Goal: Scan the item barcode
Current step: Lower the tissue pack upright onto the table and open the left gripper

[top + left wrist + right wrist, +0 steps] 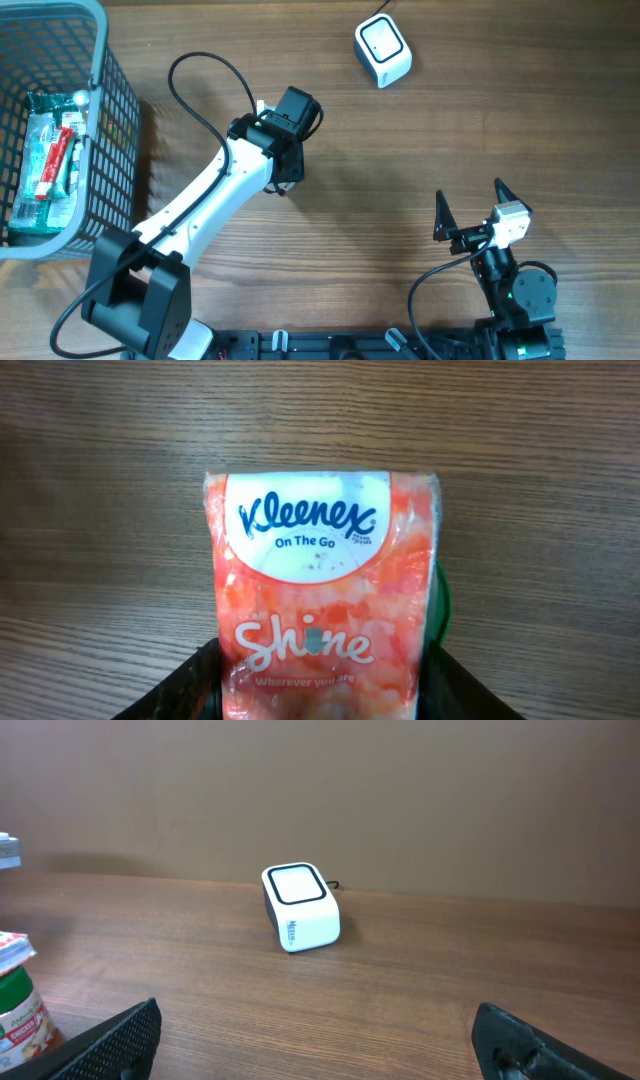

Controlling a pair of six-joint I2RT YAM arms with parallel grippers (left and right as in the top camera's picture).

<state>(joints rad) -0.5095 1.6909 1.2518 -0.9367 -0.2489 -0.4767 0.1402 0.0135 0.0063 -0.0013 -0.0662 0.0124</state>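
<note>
An orange Kleenex tissue pack [320,560] fills the left wrist view, label side up, with a green edge showing behind its right side. My left gripper [325,665] is shut on its lower end, one black finger against each side. From overhead the left gripper [287,150] hangs over mid-table and the pack is hidden under the wrist. The white barcode scanner [383,50] sits at the far side, to the right; it also shows in the right wrist view as the scanner [300,907]. My right gripper [470,197] rests near the front right, open and empty, its fingers [120,1040] wide apart.
A grey plastic basket [110,120] at the left edge holds several packaged items [50,160]. A green and red item [18,1010] shows at the left edge of the right wrist view. The left arm's black cable [200,75] loops above the table.
</note>
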